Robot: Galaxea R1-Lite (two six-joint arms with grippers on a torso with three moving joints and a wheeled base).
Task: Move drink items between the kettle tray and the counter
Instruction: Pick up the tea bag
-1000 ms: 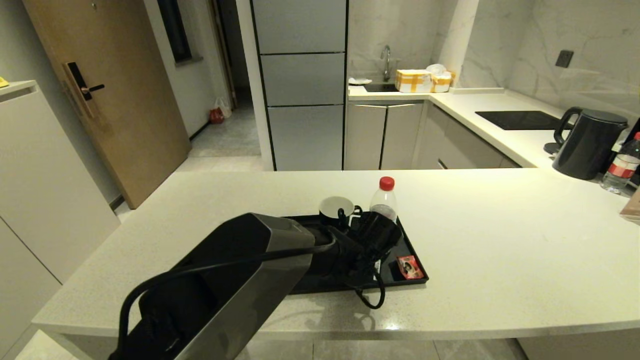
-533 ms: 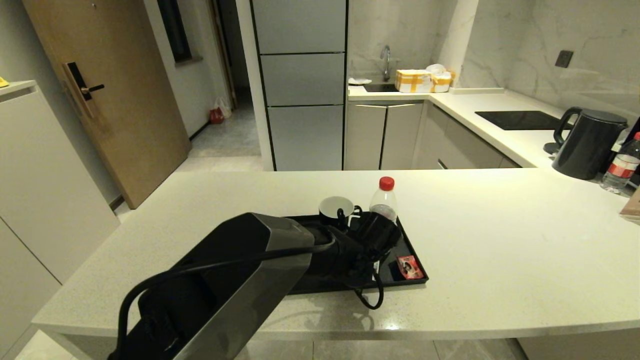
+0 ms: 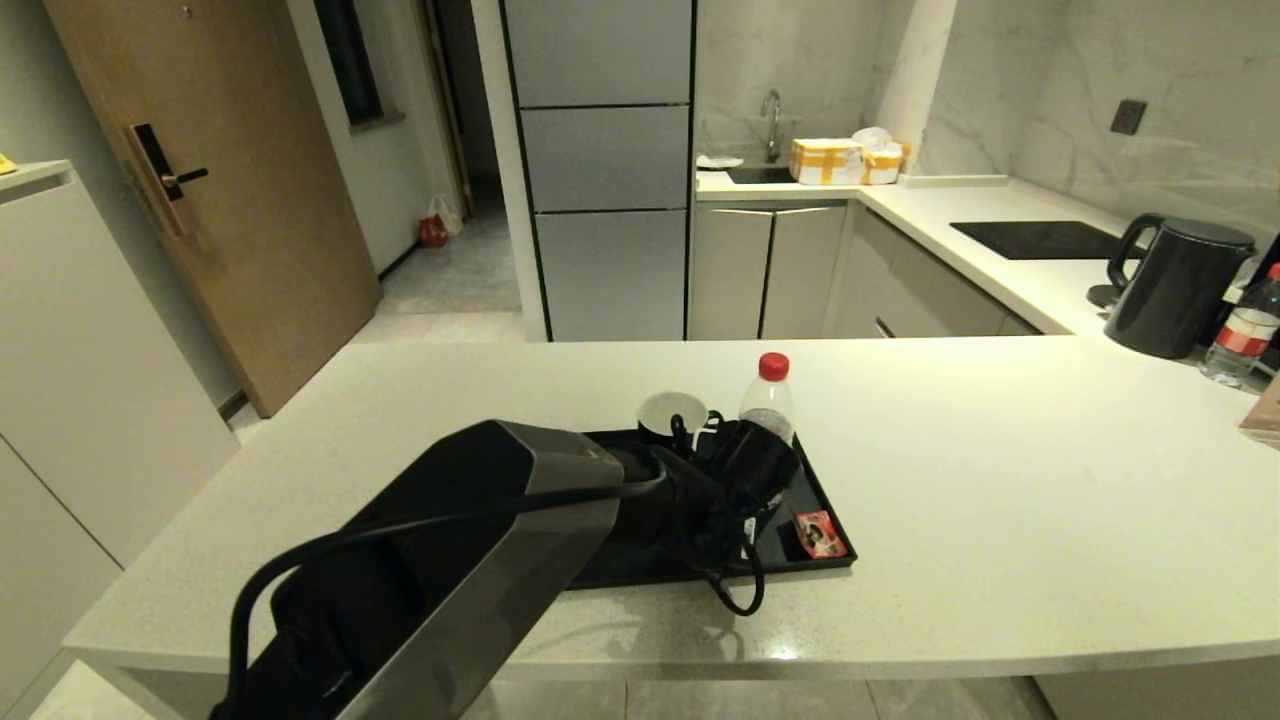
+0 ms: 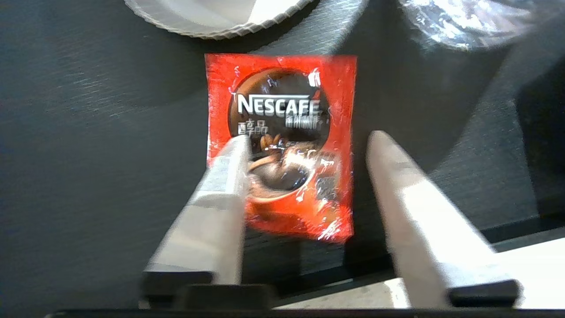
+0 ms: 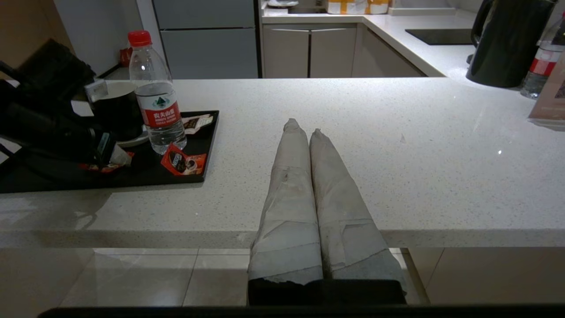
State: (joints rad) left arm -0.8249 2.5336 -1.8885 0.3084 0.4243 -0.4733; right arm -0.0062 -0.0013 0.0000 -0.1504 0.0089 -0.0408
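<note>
On the matte black kettle tray (image 3: 828, 500) stands the red-capped water bottle (image 3: 768, 402). A red sachet (image 3: 818, 533) lies at its near right corner. My left gripper (image 4: 309, 137) hangs open just above a second red Nescafe sachet (image 4: 282, 88), which lies flat on the tray (image 4: 88, 154). One finger (image 4: 220, 198) overlaps the sachet's edge and the other stands beside it. In the head view my left wrist (image 3: 745, 465) hides that sachet. A pale sachet (image 5: 196, 123) lies behind the bottle (image 5: 156, 97). My right gripper (image 5: 300, 126) is shut and empty over the counter's (image 5: 397, 132) near edge.
A black mug (image 3: 672, 415) on a white saucer (image 4: 212, 17) stands on the tray beside the bottle. At the far right of the counter (image 3: 1000, 480) are a black kettle (image 3: 1180, 285) and another bottle (image 3: 1245, 335). A glass hob (image 3: 1040, 240) lies beyond.
My left arm has eased slightly to the left over the tray. The bottle, mug and sachets have not moved.
</note>
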